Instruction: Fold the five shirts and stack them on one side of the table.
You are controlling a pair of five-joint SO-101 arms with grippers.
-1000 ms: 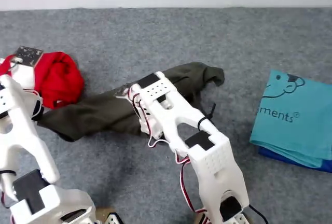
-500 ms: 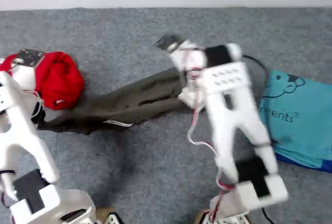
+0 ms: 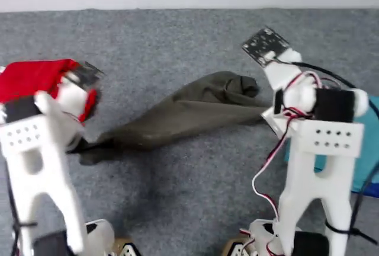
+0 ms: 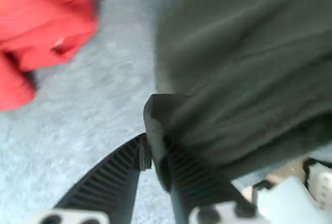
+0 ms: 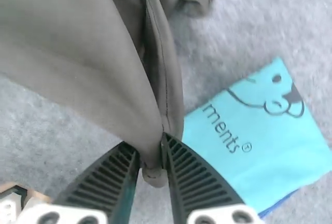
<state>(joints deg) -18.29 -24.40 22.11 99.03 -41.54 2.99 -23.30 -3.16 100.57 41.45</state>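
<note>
An olive-green shirt [image 3: 183,112] is stretched across the middle of the grey table between both arms. My left gripper [image 4: 155,154] is shut on its left end [image 4: 244,79], near a crumpled red shirt [image 4: 36,32]. My right gripper [image 5: 150,164] is shut on the olive shirt's right edge [image 5: 104,68], lifted beside the folded teal shirt [image 5: 254,141]. In the high view the left arm [image 3: 44,143] stands at the left over the red shirt [image 3: 29,78] and the right arm [image 3: 317,143] stands at the right, in front of the teal shirt [image 3: 372,149].
A blue folded shirt [image 3: 370,189] lies under the teal one at the table's right edge. Grey carpet-like surface [image 3: 177,202] lies bare in front of the olive shirt and behind it up to the white wall.
The right arm swung from the table's middle to the right, pulling the olive shirt out long. The left arm moved rightward and now grips the shirt's left end.
</note>
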